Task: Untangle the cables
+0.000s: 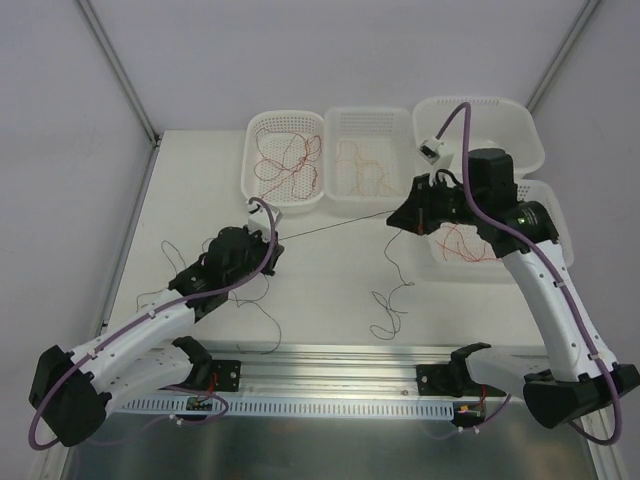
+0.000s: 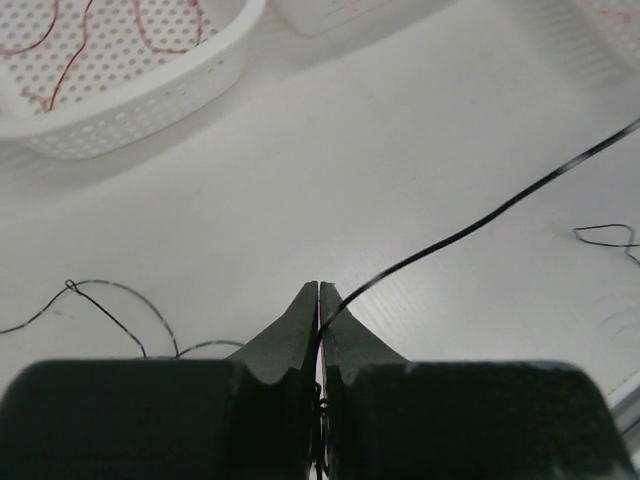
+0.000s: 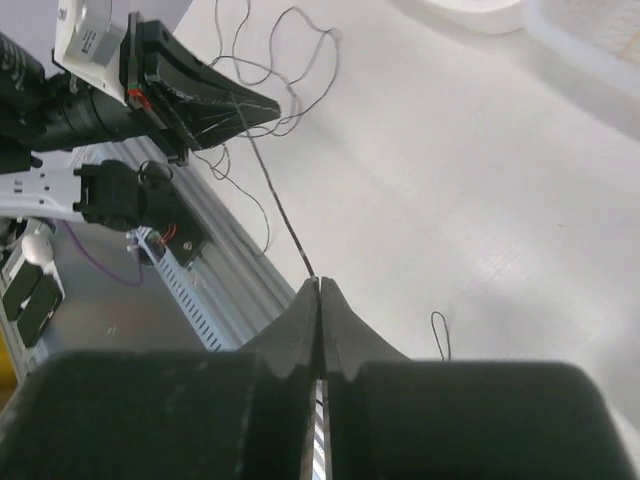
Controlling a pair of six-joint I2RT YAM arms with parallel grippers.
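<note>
A thin black cable runs taut above the table between my two grippers. My left gripper is shut on its left end; in the left wrist view the cable leaves the closed tips toward the upper right. My right gripper is shut on the other end, and the right wrist view shows the cable stretching from its tips up to the left gripper. More black strands lie in loose squiggles on the table, others beside the left arm.
Several white perforated baskets stand at the back: one with dark red wires, one with orange wires, an empty one, and one under the right arm with bright red wires. A metal rail runs along the near edge.
</note>
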